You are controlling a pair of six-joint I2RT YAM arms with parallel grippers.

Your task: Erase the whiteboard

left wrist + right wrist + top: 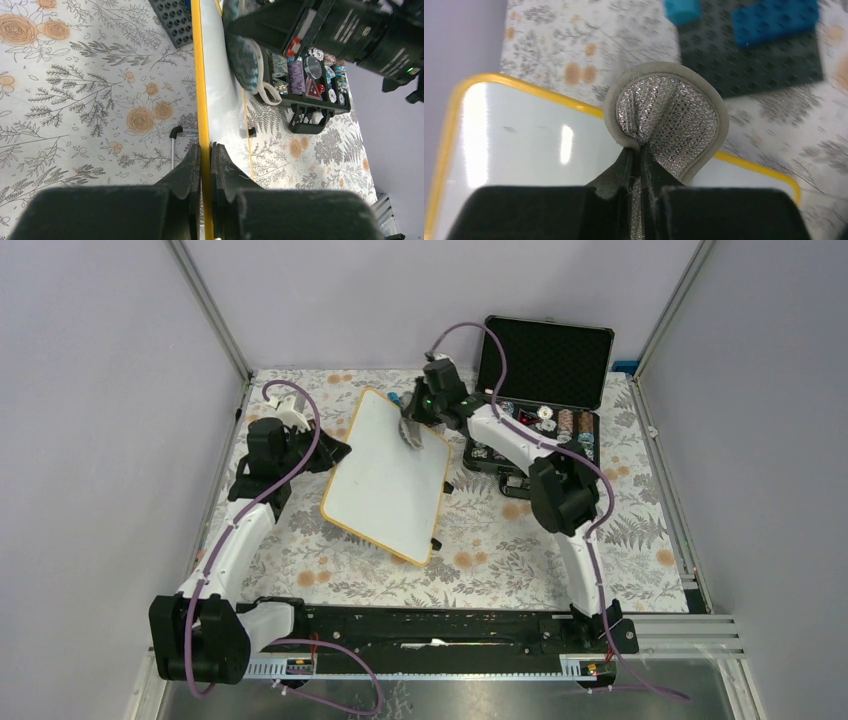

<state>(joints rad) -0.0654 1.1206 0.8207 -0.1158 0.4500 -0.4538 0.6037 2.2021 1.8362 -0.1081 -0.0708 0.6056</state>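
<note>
The whiteboard (388, 480), white with an orange-yellow rim, is held up at a slant over the middle of the floral table. My left gripper (335, 452) is shut on its left rim; in the left wrist view the jaws (205, 150) pinch the yellow edge (200, 75). My right gripper (412, 428) is shut on a silver-grey mesh cloth (669, 117) and holds it at the board's far edge. The cloth hangs over the white surface (524, 145), which carries only faint smudges. The cloth also shows in the left wrist view (242, 55).
An open black chip case (545, 365) with poker chips (305, 70) stands at the back right, next to the board. A dark grey baseplate (749, 60) with blue bricks (774, 17) lies behind the board. Black ends of a metal stand under the board show past its right edge.
</note>
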